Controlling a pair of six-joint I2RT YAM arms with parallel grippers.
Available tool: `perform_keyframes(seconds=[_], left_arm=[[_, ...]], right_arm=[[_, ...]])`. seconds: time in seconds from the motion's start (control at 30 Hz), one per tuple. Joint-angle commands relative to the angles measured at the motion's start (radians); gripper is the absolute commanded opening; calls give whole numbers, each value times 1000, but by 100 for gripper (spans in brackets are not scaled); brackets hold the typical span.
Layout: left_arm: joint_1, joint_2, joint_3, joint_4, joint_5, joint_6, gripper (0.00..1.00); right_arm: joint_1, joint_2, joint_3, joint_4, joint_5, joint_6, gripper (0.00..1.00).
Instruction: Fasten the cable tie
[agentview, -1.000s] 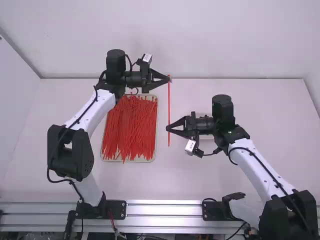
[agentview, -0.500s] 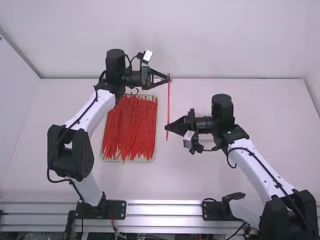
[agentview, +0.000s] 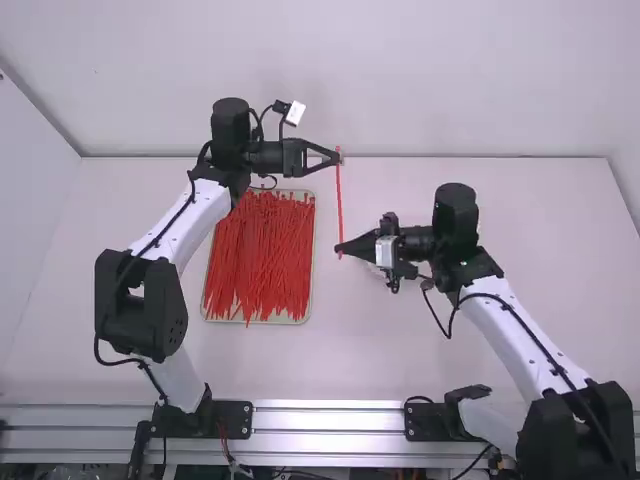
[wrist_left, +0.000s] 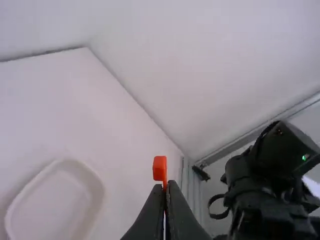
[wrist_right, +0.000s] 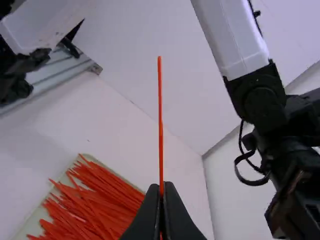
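A single red cable tie (agentview: 339, 205) hangs straight in the air right of the tray, held at both ends. My left gripper (agentview: 336, 156) is shut on its upper end, with the square head (wrist_left: 159, 168) poking out past the closed fingers. My right gripper (agentview: 342, 247) is shut on the lower tail; in the right wrist view the thin strap (wrist_right: 160, 120) rises straight out from between its fingers. The left arm (wrist_right: 235, 40) stands close behind the strap there.
A shallow tray (agentview: 306, 316) holding a heap of many red cable ties (agentview: 258, 255) lies on the white table under the left arm; the same heap of ties (wrist_right: 92, 202) appears in the right wrist view. Bare table spreads right of the tray and toward the front.
My right gripper has closed on the tie's lower part and slid up it a little, its wrist rolling. Only a short stub of the tail that hung below it still shows. The left gripper barely moved.
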Motion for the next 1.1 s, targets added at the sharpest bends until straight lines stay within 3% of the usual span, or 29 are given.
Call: perform_keyframes(seconds=[0.0, 0.17, 0.33, 0.47, 0.67, 0.83, 1.07], left_arm=[[8, 1, -5, 9, -22, 156, 2], [8, 2, -5, 7, -25, 452, 2], [8, 2, -13, 1, -25, 634, 2], [7, 2, -21, 5, -25, 667, 2], [8, 2, -21, -22, -25, 706, 2], [10, 2, -21, -91, -26, 953, 2], [29, 2, -20, -106, -99, 1131, 2]], right_arm=[[-25, 2, -9, 40, -82, 187, 0], [-57, 2, -9, 260, 44, 587, 0], [-40, 10, -10, 315, 255, 675, 0], [3, 117, -9, 425, 366, 765, 0], [-21, 337, 2, 761, 280, 1140, 0], [-27, 462, 24, 1001, 177, 1576, 0], [19, 471, 23, 1049, 92, 1869, 0]])
